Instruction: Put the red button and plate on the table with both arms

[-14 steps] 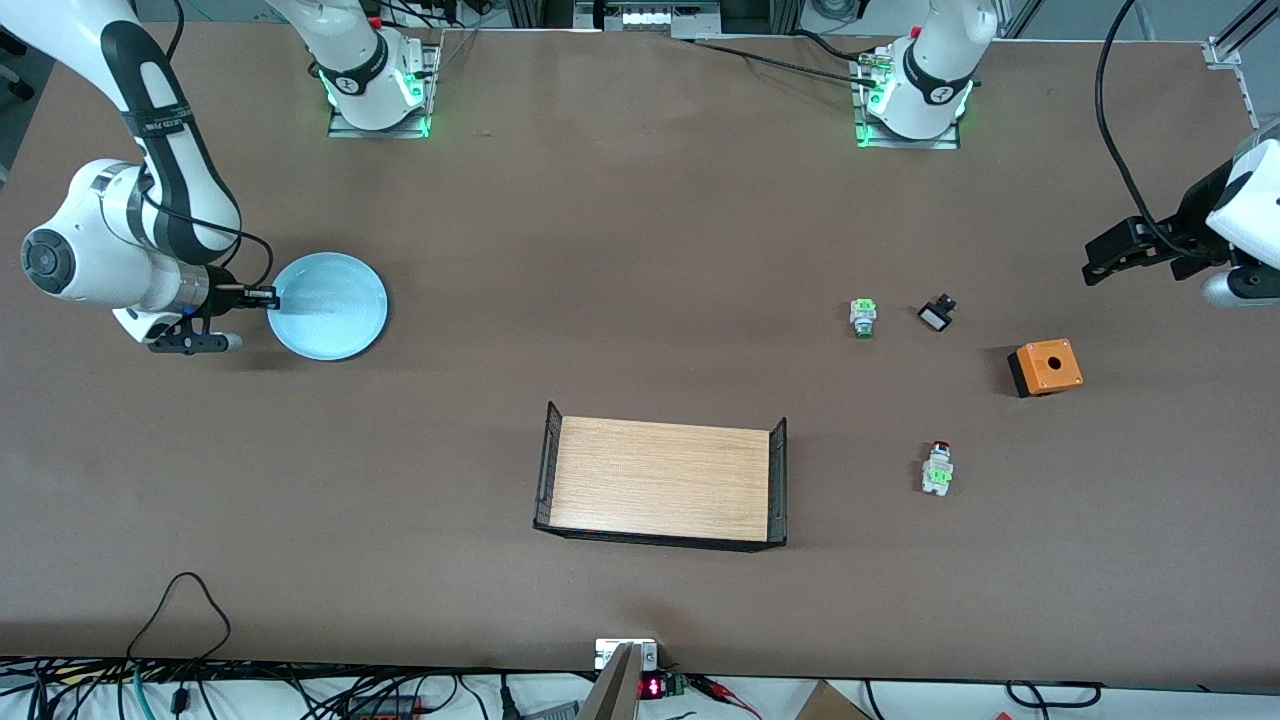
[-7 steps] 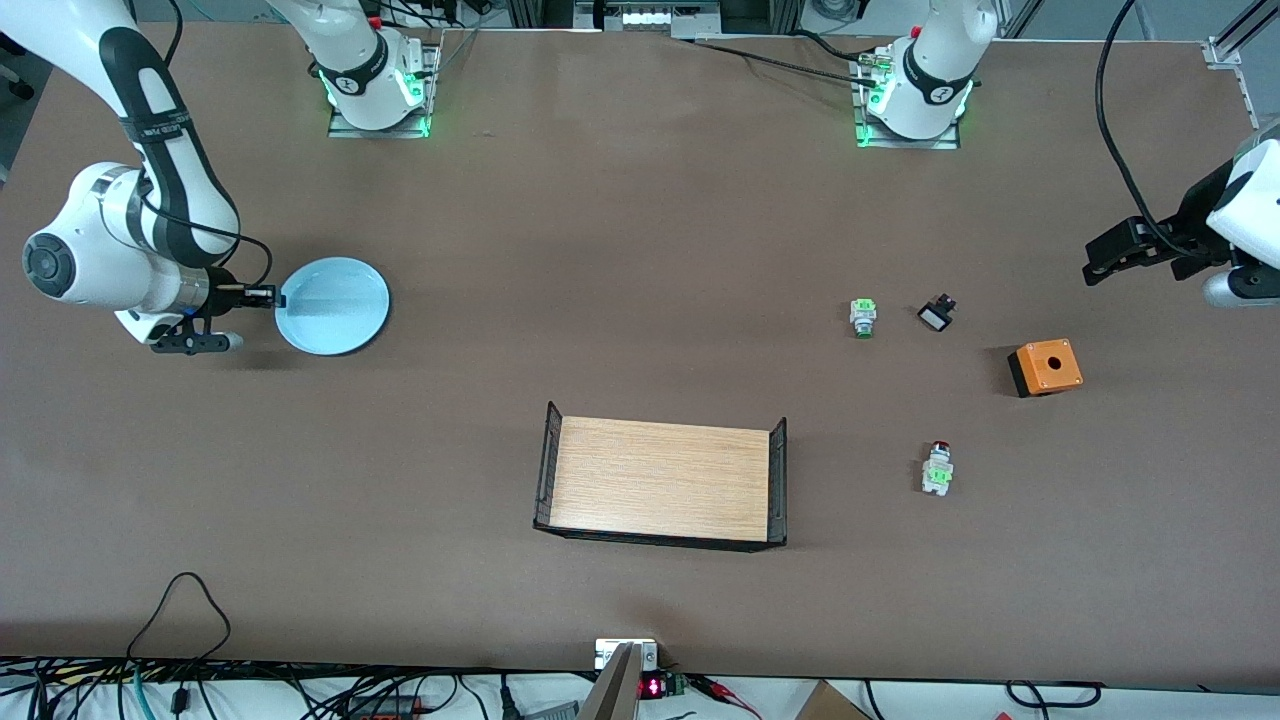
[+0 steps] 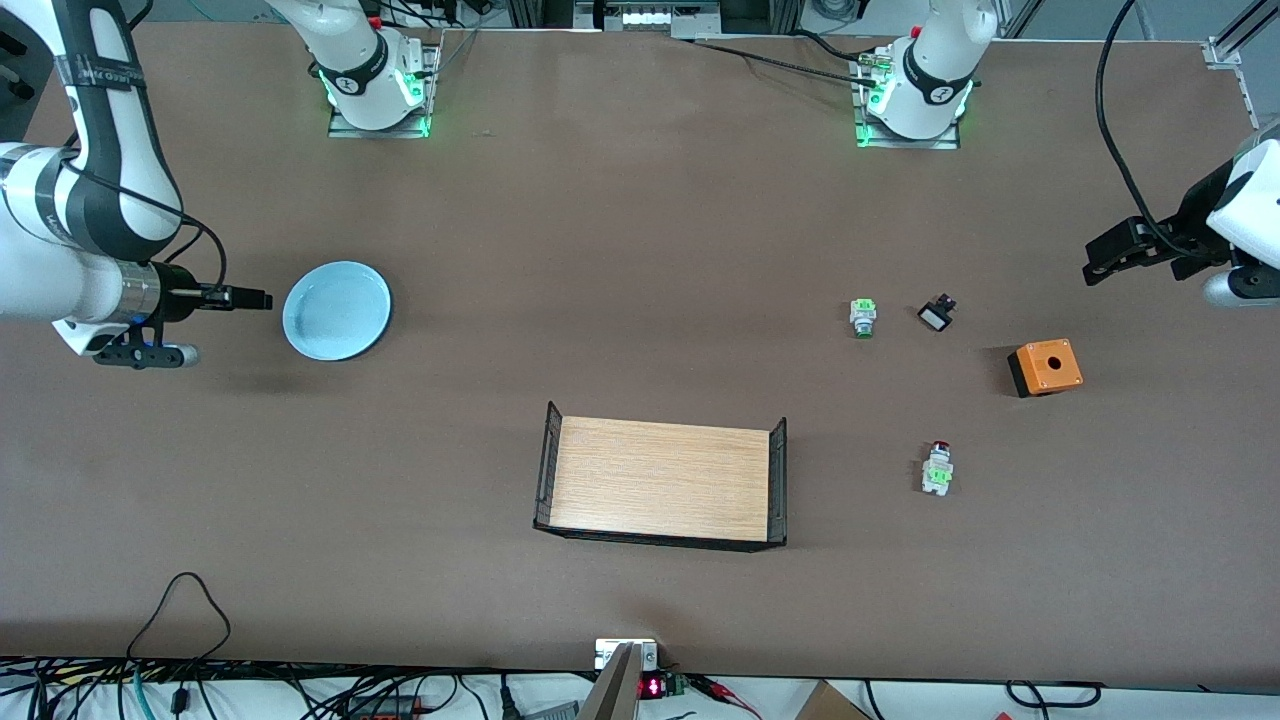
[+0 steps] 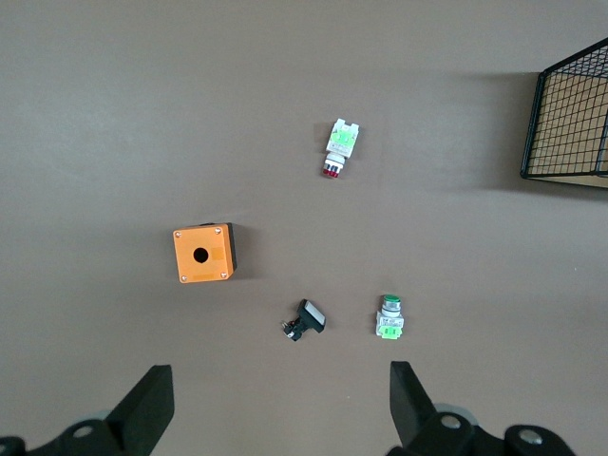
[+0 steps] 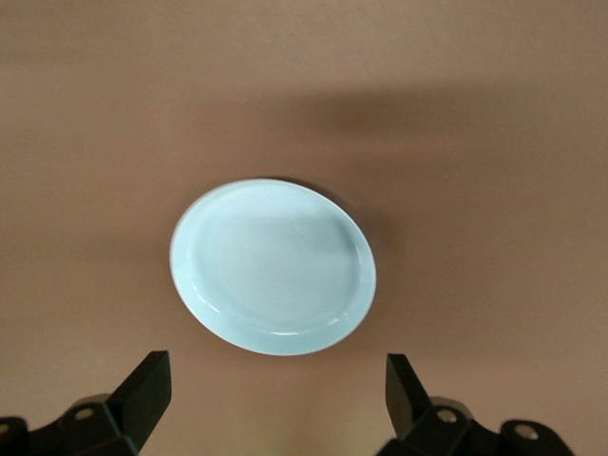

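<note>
I am seeing the right gripper (image 3: 262, 298) hanging at the right arm's end of the table (image 3: 620, 230), its fingers spread wide and holding nothing. The plate (image 3: 337, 310) is lying flat on the table just beside it, apart from the fingers. The wooden tray (image 3: 662, 481) is sitting mid-table. Toward the left arm's end, the red button (image 3: 937, 468) is lying on its side on the table, nearer the front camera than the green button (image 3: 863, 317), the small black-and-white part (image 3: 936, 315) and the orange box (image 3: 1045, 366). The left gripper (image 3: 1098, 262) is waiting over the table's edge, fingers wide apart and empty.

Bare table (image 3: 640, 250) surrounds the plate (image 3: 337, 310); nothing blocks access.
</note>
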Motion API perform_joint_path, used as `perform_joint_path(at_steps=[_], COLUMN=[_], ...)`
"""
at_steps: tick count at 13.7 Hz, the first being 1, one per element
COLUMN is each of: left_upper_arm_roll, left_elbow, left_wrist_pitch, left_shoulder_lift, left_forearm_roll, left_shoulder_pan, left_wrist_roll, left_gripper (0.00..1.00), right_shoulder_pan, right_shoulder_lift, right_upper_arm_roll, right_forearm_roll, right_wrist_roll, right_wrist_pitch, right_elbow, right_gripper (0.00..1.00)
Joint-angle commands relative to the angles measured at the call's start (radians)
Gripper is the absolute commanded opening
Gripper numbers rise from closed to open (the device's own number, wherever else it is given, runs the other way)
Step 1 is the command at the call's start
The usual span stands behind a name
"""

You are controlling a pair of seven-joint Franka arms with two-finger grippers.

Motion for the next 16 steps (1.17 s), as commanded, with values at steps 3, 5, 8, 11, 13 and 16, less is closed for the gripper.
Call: perform_joint_path(at_steps=[3,5,8,11,13,16], left_upper_arm_roll=[0.001,0.001,0.001,0.001,0.001,0.001], left_elbow=[0.025,0.025,0.025,0.025,0.025,0.023], left_wrist_pitch=[-0.010,-0.012,-0.012,-0.012,-0.012,-0.012], left_shoulder_lift=[0.009,0.010,0.010,0.009,0.009,0.010], left_forearm_roll=[-0.003,-0.002,-0.002,-0.002,-0.003,-0.003], left_shoulder_pan=[-0.001,-0.003,-0.003,-0.003,-0.003,-0.001], left_wrist_roll=[-0.001,-0.001,-0.001,-0.001,-0.001,0.000], left_gripper=[1.00,1.00,1.00,1.00,1.00,1.00], right_shoulder_pan=[0.025,0.022,0.022,0.025,0.056,0.119], right_shoulder_lift=[-0.020,-0.023,-0.024,-0.037,-0.049,-0.064], right_upper_arm_roll=[0.046,0.040,0.038,0.032,-0.052,-0.134], right_forearm_roll=[-0.149,-0.149,-0.143,-0.139,-0.143,-0.131], right_wrist_roll=[0.036,0.025,0.039,0.040,0.036,0.030], right_wrist_pitch=[-0.151,-0.220,-0.287,-0.294,-0.313,-0.327], right_elbow=[0.197,0.315,0.439,0.495,0.480,0.446], right_gripper=[1.00,1.00,1.00,1.00,1.00,1.00])
